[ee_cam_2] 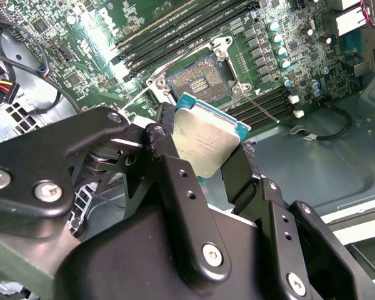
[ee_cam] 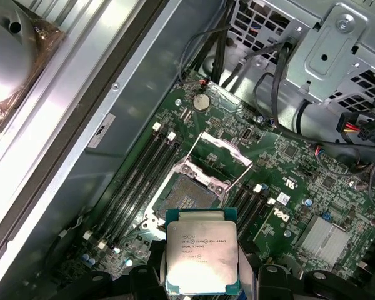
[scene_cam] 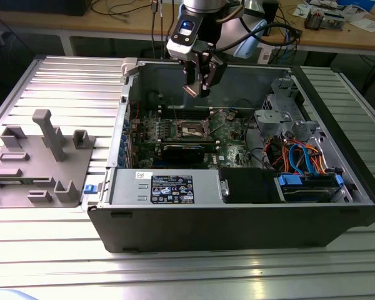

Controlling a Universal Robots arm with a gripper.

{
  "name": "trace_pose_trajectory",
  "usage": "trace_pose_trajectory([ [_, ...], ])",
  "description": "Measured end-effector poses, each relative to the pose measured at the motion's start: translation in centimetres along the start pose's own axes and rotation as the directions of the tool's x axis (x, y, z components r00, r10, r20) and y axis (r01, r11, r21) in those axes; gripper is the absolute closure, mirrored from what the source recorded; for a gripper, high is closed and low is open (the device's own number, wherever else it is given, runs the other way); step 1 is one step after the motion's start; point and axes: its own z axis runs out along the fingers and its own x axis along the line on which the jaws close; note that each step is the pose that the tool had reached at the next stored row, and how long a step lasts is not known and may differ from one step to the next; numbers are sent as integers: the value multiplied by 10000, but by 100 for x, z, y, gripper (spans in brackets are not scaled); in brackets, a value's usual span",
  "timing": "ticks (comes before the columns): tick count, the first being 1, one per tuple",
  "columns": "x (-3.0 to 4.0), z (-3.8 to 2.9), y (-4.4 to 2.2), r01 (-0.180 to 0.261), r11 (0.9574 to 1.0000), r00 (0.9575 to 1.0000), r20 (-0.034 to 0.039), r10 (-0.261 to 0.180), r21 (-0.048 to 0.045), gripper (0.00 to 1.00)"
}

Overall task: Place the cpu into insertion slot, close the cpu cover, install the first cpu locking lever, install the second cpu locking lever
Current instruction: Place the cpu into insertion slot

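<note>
My gripper [scene_cam: 197, 87] hangs over the open computer case, above the green circuit board, and is shut on the cpu [ee_cam_2: 206, 140]. The cpu [ee_cam: 202, 256] is a flat square chip with a silvery top, clamped by its edges between the black fingers [ee_cam_2: 165, 156]. The insertion slot [ee_cam: 190, 190] lies below it with its dark pin field bare. It also shows in the second wrist view [ee_cam_2: 199, 80] and the exterior view [scene_cam: 192, 129]. The cpu cover [ee_cam: 225, 150], a thin silvery frame, stands swung up at one side of the slot. A thin wire lever [ee_cam_2: 259, 106] sticks out beside the socket.
Long memory slots [ee_cam: 137, 181] flank the socket. A black card [scene_cam: 184, 150] and the grey power supply box [scene_cam: 169, 187] lie toward the case's front. A drive cage with blue and orange cables [scene_cam: 300, 159] fills the exterior view's right. A grey fixture [scene_cam: 40, 156] sits outside the case.
</note>
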Motion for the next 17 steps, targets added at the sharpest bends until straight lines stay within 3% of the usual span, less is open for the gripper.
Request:
trace_pose_trajectory([
  [17, 0, 0, 0, -155, 9999, 9999, 7, 155, 1, 46],
])
